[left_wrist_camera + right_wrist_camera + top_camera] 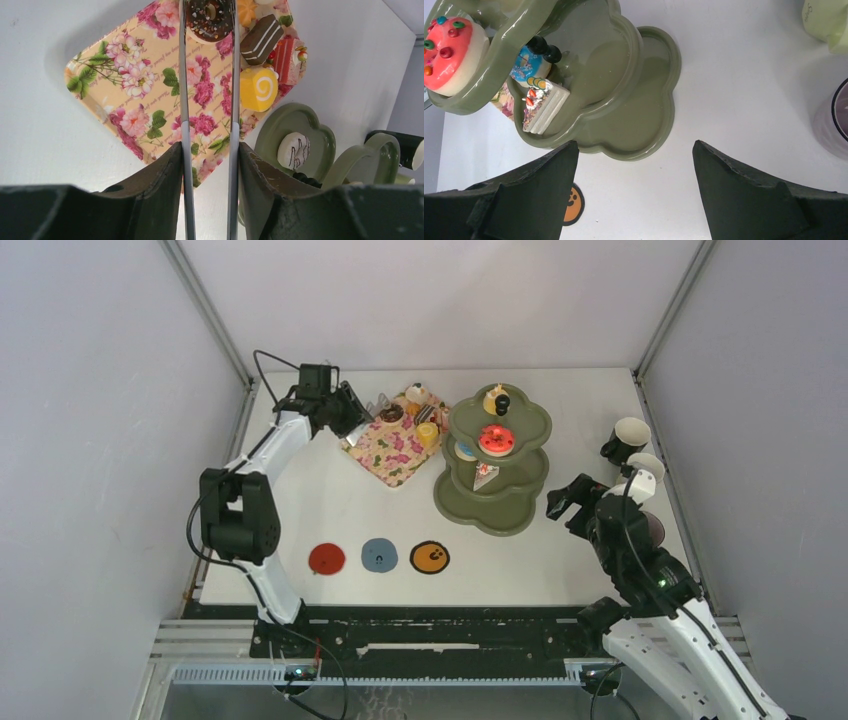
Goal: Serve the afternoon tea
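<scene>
Top view: bright, even, diffuse light from overhead. White table [330, 490] is close to washed out. Olive stand [497, 502] throws only a faint, soft shadow. Sharp throughout; the walls lean outward toward the corners.

Left wrist view: floral tray [125, 100] is crisp, with a soft grey shadow off its upper-left edge. Dark fingers [150, 190] at the bottom are blurred and underexposed.

Right wrist view: white glare streaks on the stand's glaze. Near fingers [749, 195] are black with little detail. Corner mug [824, 20] is blown pale.
</scene>
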### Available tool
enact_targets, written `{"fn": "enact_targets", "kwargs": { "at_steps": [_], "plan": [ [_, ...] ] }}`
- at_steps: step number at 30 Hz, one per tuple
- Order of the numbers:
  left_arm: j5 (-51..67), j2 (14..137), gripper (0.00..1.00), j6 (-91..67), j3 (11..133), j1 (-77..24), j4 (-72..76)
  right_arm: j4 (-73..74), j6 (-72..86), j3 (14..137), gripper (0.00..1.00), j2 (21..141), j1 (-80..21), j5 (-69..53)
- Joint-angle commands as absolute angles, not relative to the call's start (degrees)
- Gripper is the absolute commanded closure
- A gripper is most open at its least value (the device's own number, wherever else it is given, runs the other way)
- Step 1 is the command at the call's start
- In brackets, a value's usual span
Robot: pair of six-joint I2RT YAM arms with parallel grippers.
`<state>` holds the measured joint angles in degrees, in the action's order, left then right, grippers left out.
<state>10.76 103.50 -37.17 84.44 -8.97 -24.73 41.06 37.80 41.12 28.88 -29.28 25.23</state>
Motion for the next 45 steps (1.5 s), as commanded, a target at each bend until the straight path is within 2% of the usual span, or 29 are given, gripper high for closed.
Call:
{"fn": "enact_targets", "kwargs": {
  "at_steps": [1,13,16,18,26,29,38,45],
  "plan": [
    [10.5,104.4,0.53,-38.2,86.8,-8.8,-23.5,39.7,37.8,43.3,0.08,29.5,-29.6,25.8],
    [12.7,107.2,0.53,-40.9,85.7,-8.9,-22.4,40.1,38.1,43.3,0.08,29.4,-29.6,26.0],
    [13.5,107.3,0.56,-41.7,85.4,-8.8,-21.7,39.8,38.1,43.4,0.08,29.7,-29.7,25.8],
    [14.2,107.1,0.6,-42.1,85.4,-8.8,-21.5,39.6,38.0,43.3,0.08,29.8,-29.7,25.7],
    [15.1,101.7,0.92,-41.5,84.8,-8.9,-22.7,40.1,38.4,43.4,0.08,29.3,-29.7,25.9],
    [16.0,99.1,0.97,-40.8,84.2,-8.8,-23.7,40.3,38.7,43.3,0.08,29.4,-29.8,25.8],
    [16.8,87.5,1.0,-34.3,82.0,-9.3,-29.1,39.1,38.8,42.9,0.08,29.4,-30.0,25.5],
    [12.4,77.0,1.0,-25.1,90.1,-13.6,-39.6,37.4,38.1,42.9,0.08,29.6,-30.1,25.8]
  ]
}}
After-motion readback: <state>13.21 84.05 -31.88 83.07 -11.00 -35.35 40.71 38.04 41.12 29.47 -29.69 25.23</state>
